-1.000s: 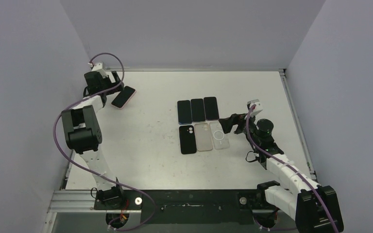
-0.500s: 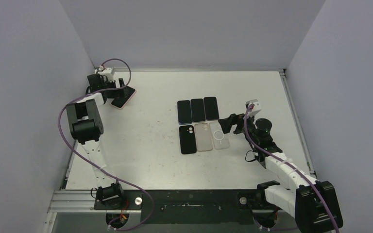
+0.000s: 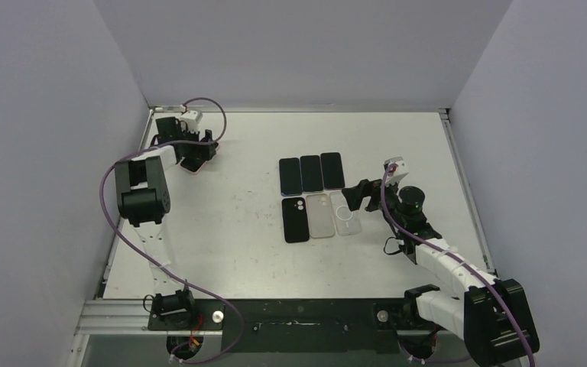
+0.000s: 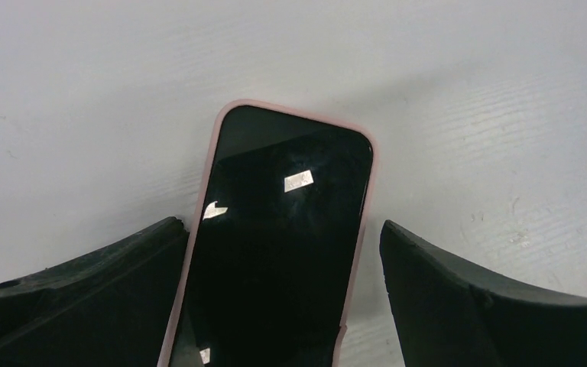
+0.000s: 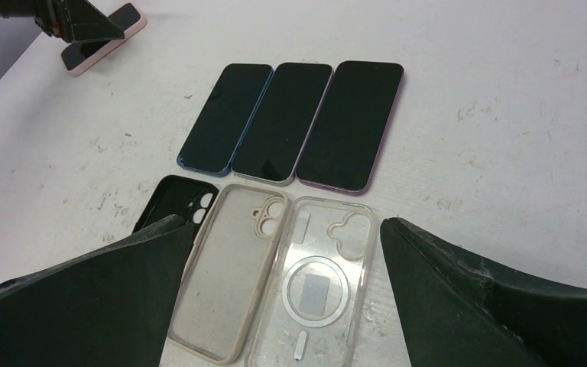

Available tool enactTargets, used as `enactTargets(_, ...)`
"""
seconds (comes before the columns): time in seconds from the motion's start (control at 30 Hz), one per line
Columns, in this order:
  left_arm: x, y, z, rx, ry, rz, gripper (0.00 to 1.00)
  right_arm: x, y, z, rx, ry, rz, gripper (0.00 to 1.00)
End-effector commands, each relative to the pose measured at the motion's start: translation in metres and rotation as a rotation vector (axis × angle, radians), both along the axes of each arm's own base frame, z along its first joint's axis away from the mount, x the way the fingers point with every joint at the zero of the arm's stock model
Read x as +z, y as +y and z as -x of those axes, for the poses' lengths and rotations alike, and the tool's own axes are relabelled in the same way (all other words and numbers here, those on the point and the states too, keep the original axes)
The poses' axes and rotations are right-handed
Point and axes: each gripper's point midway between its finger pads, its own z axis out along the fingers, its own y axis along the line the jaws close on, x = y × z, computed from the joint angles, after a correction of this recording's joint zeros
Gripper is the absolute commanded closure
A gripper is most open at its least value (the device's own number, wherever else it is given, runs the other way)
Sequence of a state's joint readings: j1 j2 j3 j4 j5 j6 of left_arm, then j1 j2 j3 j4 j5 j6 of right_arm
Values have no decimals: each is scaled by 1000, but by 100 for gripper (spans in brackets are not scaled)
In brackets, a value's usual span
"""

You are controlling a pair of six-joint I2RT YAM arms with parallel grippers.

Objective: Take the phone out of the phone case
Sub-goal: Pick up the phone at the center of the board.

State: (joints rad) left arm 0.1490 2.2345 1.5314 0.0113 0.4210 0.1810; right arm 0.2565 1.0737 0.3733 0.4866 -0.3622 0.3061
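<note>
Left claw [image 4: 279,224] swung over, now spread wide w/ pink-cased phone [image 4: 279,264] lying btwn.

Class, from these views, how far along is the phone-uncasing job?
Done: three bare dark phones lie beside an empty black case, beige case and clear case. In hand: the open left gripper straddles the pink-cased phone. Left: pulling that phone out; the right gripper hovers open.
</note>
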Motion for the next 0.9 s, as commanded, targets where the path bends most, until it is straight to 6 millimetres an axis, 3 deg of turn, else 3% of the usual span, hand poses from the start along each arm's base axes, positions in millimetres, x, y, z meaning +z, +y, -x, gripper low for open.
enactTargets(0.0,2,-10,26,-1,83,-65,6,18,0,-6,-16,-85,-2,0)
enactTargets(0.27,-2,-20,41,-1,155,-128,6,20,0,-5,-23,-97,16,0)
enactTargets(0.4,-16,-21,44,42,213,-188,9,21,0,-4,-26,-103,20,0)
enactTargets(0.63,-36,-28,49,83,334,-143,37,21,0,-4,-25,-103,21,0)
enactTargets(0.77,-22,-50,51,100,332,3,60,19,2,-5,-24,-94,24,0)
enactTargets(0.87,0,-66,51,147,281,137,67,19,8,-3,-2,-87,23,0)
